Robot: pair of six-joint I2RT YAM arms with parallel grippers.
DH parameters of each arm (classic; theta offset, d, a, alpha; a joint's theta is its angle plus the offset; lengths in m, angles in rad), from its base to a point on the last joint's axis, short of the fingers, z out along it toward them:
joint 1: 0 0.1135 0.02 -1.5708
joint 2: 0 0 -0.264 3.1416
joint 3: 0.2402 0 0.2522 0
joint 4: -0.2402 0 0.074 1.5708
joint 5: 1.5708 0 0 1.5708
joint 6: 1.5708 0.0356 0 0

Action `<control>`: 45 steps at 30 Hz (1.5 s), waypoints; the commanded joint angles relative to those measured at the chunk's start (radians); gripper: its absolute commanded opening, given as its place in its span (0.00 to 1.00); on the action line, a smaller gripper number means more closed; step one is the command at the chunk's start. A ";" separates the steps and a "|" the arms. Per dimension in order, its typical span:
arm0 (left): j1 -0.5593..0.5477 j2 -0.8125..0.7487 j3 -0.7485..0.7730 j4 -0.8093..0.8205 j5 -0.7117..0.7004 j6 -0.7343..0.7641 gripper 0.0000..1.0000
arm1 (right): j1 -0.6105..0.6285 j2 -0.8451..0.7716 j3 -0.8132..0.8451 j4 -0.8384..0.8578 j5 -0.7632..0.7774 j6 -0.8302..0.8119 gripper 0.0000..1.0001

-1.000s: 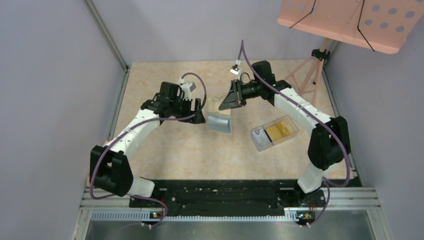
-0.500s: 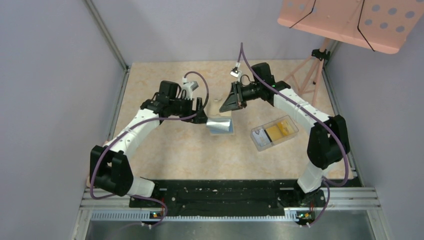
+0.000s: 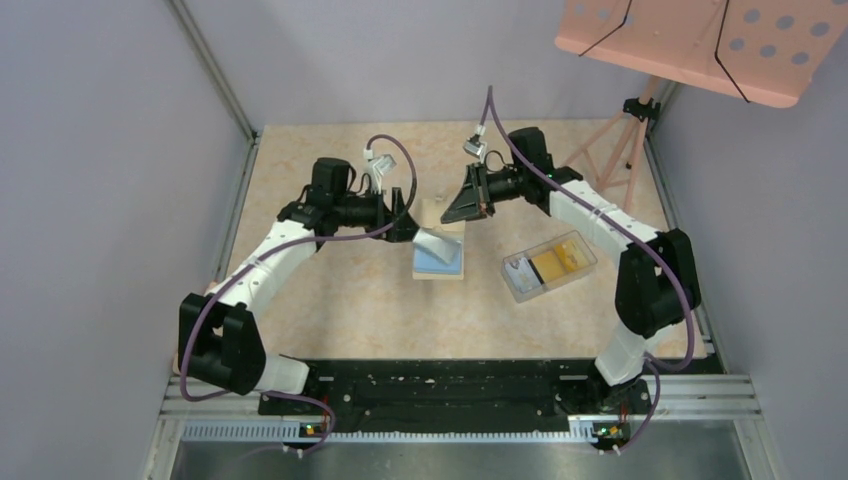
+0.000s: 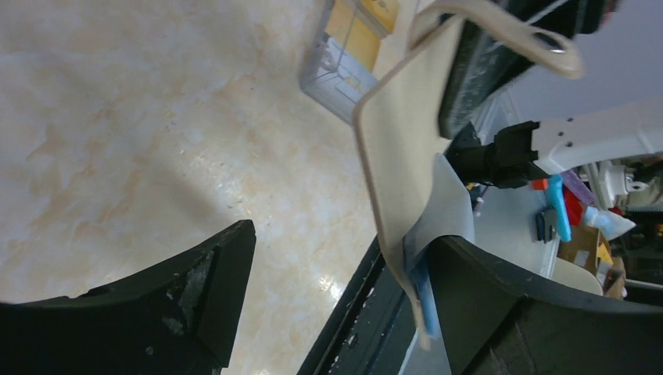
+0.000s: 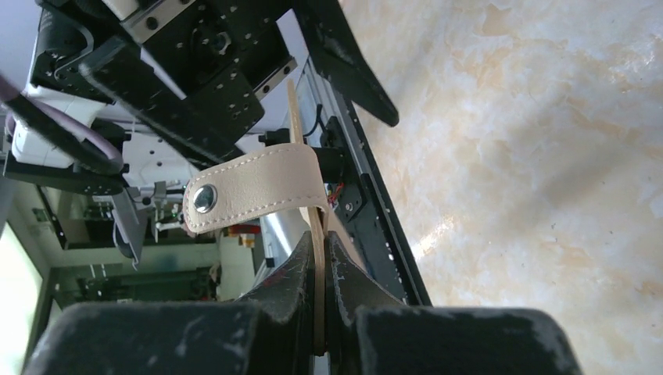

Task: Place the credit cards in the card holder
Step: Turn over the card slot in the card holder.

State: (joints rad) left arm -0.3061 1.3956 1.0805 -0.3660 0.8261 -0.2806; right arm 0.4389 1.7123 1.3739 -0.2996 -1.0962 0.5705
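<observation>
My right hand (image 3: 465,209) is pinching the card holder's (image 3: 439,256) beige flap to prop it open, left hand (image 3: 404,222) spread at its other edge. Credit cards (image 3: 556,262) sit in the clear box (image 3: 519,279) beside it.

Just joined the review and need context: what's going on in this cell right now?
The right gripper is shut on one tan flap of the card holder, holding it up so it hangs open with the blue lining showing. The left gripper stands open around the holder's other panel, not clamped. The credit cards lie in the clear box; no card shows in the holder.
</observation>
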 commanded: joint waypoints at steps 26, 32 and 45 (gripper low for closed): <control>0.047 0.024 -0.051 0.385 0.214 -0.199 0.82 | -0.005 -0.074 -0.220 0.741 -0.076 0.549 0.00; 0.048 0.060 -0.039 0.440 0.382 -0.229 0.72 | -0.006 -0.057 -0.201 0.743 -0.080 0.554 0.00; 0.067 0.068 -0.044 0.505 0.442 -0.326 0.14 | -0.006 -0.011 -0.171 0.683 -0.044 0.501 0.17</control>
State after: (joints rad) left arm -0.2512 1.4628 1.0023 0.0624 1.2266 -0.5739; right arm 0.4355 1.6924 1.1530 0.3801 -1.1526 1.1210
